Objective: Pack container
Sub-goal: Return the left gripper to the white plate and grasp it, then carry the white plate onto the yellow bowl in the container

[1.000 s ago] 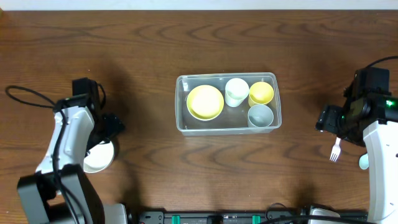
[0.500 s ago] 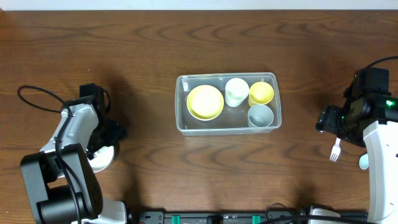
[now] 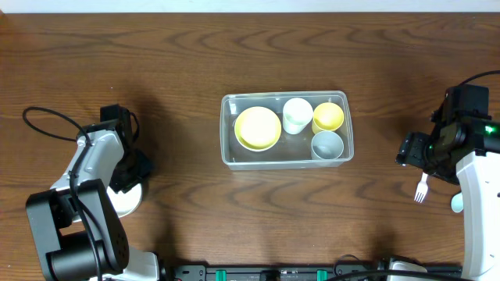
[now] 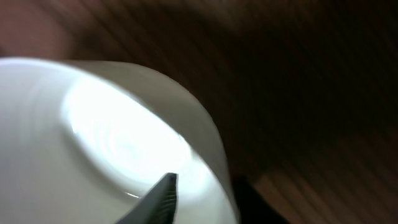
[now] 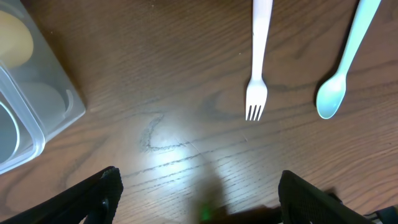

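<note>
The left pincer straddles the wall of the white bowl; the view is blurred, so whether it grips cannot be told. The right pincer hangs wide apart over the table, near a fork.

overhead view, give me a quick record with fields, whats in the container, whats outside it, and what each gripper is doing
target: container, clear, centre of view
inside: yellow bowl, white cup, yellow cup, grey cup
outside, left: white bowl
outside, right: white fork, blue spoon
left gripper: at the white bowl, one finger inside it; grip unclear
right gripper: open, empty, over bare table near the fork
</note>
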Robot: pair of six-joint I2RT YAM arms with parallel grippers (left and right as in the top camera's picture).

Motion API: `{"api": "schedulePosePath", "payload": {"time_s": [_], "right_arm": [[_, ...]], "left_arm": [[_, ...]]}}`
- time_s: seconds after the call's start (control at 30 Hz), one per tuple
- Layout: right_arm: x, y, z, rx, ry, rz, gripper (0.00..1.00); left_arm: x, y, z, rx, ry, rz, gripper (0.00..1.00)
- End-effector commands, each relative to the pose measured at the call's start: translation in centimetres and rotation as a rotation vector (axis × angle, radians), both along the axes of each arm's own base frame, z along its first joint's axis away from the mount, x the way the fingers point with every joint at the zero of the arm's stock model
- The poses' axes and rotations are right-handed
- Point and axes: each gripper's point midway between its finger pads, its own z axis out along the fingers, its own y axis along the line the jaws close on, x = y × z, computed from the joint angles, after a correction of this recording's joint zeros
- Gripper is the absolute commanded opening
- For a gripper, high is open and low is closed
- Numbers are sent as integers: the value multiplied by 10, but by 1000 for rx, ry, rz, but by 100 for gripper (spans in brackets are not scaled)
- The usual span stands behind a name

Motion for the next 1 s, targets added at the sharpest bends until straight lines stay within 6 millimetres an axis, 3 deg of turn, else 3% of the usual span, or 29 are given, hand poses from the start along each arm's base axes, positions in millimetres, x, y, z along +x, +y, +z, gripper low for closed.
{"api": "schedulePosePath", "payload": {"time_s": [0.0,0.13,0.27,0.57,0.8,0.97], "right_arm": [[0,-1,2,0,-4,8,82],[0,-1,2,0,-4,8,82],[0,-1,2,0,-4,8,82],[-1,-1,2,0,-3,8,82],[-1,-1,2,0,-4,8,82],[0,-1,2,0,-4,8,82]], "left_arm": [[-2,1,-1,3,10,8,23],[-2,1,-1,3,9,8,19],[-1,2,-1,3,6,8,6],[19,0,18,16,-53,-37,6],[59,-29,69,32,-166,-271,6],[93,-86,133,46,-309,-567,6]]}}
